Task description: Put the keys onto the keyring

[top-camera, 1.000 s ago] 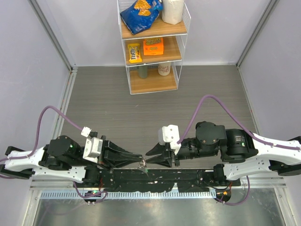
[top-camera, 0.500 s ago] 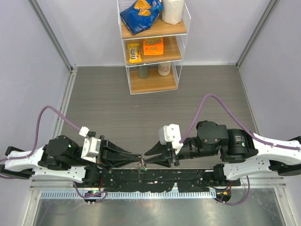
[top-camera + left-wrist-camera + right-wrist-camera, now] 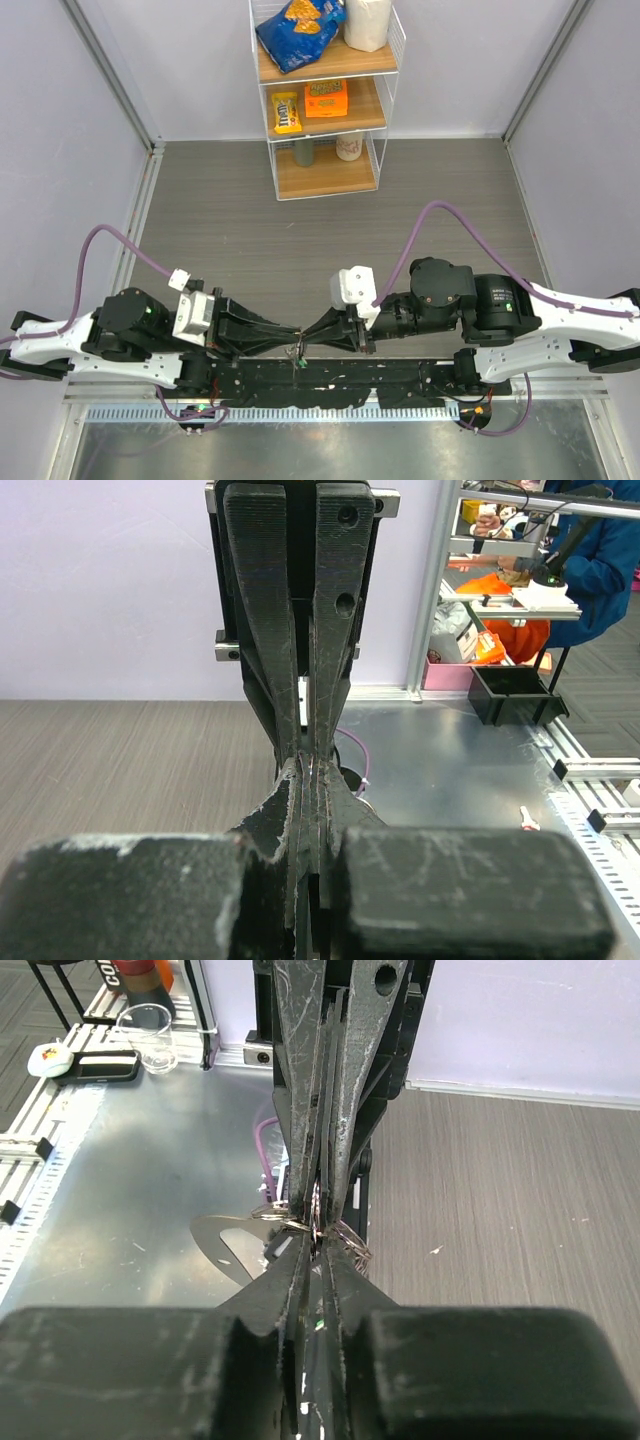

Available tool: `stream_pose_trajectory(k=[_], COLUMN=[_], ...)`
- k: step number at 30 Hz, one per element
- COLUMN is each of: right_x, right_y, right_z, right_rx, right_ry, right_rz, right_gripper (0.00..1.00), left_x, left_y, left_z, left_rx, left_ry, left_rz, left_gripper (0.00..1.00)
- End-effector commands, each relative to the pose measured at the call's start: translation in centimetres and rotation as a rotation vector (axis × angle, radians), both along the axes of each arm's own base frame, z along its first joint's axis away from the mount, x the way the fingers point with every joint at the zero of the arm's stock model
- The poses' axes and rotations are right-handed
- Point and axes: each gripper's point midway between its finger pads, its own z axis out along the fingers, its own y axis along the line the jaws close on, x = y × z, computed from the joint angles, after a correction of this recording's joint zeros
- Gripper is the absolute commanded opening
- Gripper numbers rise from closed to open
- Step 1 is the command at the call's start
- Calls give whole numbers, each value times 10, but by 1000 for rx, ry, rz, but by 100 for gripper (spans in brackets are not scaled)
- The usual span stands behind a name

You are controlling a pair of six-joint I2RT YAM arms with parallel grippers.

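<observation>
Meeting tip to tip at near centre, the left gripper [image 3: 292,334] is clamped on the silver metal keyring [image 3: 290,1222]; the right gripper [image 3: 313,335] is also closed on the keyring.

Keys hidden; keyring [image 3: 281,1219] mostly covered where left hand [image 3: 292,336] meets right hand [image 3: 314,336].
</observation>
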Motion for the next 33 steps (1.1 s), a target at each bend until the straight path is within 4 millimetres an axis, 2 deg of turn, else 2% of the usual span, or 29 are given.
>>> stream_pose_trajectory(k=[1,2,22,33], right_x=[1,1,-11,-5], right_y=[1,1,8,2], right_z=[33,32,-2,2], right_rx=[99,99,49,70], right_ry=[-13,-12,13,11], right_rz=[-2,-2,62,28], right_gripper=[11,5,5,8], left_x=[-2,-3,0,0], left_y=[6,6,10,10], left_z=[25,26,32,33], left_rx=[-101,-105,-153,-161], left_ry=[-14,-13,-18,-19], left_rz=[-14,-14,-2,-1], left_gripper=[0,0,0,0])
